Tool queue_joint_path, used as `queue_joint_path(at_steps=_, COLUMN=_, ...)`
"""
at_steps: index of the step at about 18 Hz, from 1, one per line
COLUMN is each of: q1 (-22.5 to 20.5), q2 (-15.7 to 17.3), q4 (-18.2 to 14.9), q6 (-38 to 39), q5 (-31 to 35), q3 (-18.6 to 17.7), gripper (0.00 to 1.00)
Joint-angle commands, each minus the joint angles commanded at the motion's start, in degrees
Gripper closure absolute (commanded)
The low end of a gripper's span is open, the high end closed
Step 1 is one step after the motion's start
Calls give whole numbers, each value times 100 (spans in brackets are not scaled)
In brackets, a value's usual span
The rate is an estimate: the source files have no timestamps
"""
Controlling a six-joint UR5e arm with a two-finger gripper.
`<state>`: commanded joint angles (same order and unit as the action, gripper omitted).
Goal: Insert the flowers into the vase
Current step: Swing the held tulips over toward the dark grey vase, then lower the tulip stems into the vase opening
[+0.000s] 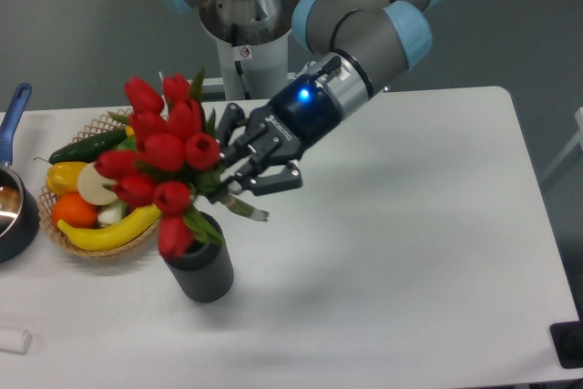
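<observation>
The flowers (164,157), a bunch of red tulip buds with green leaves, hang in the air over the left part of the table, tilted with the buds to the upper left. My gripper (239,175) is shut on their stems, whose cut ends stick out to the lower right. The vase (202,275), a dark ribbed cylinder, stands upright directly below the bunch. The lowest bud and leaves hide most of its mouth.
A wicker basket (173,148) of fruit and vegetables sits just left of the vase, partly behind the flowers. A dark pot with a blue handle (13,111) is at the left edge. A small white object (13,341) lies at the front left corner.
</observation>
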<state>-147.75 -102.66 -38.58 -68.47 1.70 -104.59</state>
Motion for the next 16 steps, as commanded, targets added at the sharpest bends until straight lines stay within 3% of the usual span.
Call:
queue_joint_path(at_steps=9, q1=150, q2=-263, q4=-9, q6=-158, q5=-398, q3=-106, gripper=70)
queue_joint_path(at_steps=16, q1=272, q2=-466, q4=-9, q6=-158, q5=-424, q3=61, gripper=71)
